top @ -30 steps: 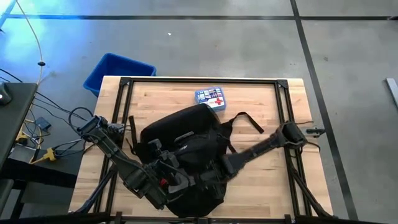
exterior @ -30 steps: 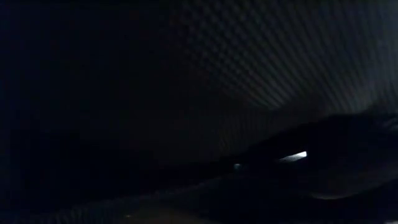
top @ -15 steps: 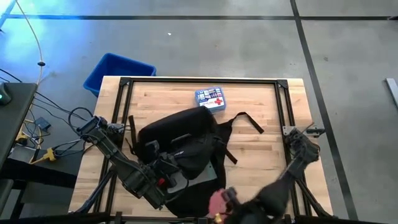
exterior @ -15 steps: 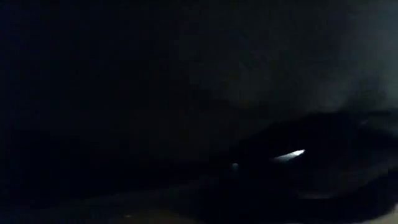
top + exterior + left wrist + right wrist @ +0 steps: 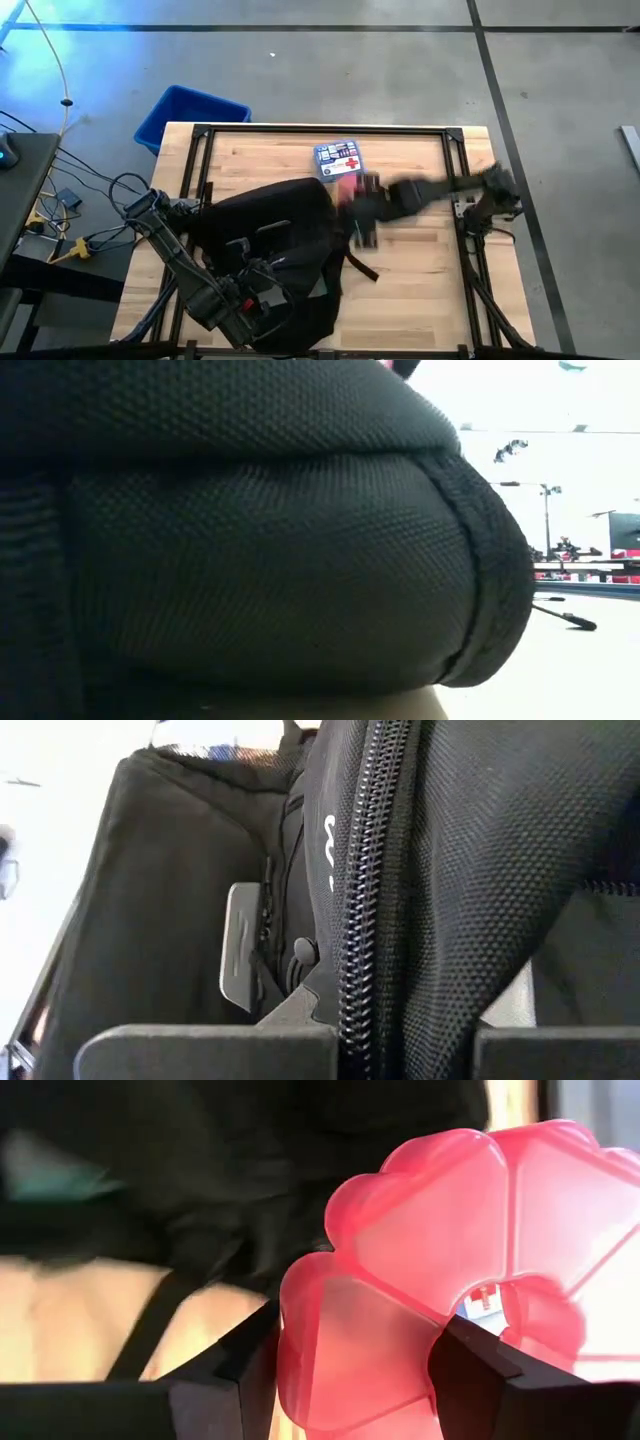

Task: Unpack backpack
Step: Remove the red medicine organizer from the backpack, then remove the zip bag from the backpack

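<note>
Above the bench (image 5: 430, 250), my right pincer (image 5: 350, 1370) grips a pink lobed case (image 5: 450, 1270), blurred overhead. My left pincer (image 5: 350, 1050) is clamped shut on the backpack (image 5: 270, 240), its fingertips hidden.

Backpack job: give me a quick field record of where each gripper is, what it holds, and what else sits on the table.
backpack: lying on the wooden table, near its front edge
left gripper: shut on backpack fabric beside the zipper
right gripper: shut on pink pill organizer, over the table next to the backpack
first aid box: near the table's far edge
blue bin: on the floor off the far left corner
</note>
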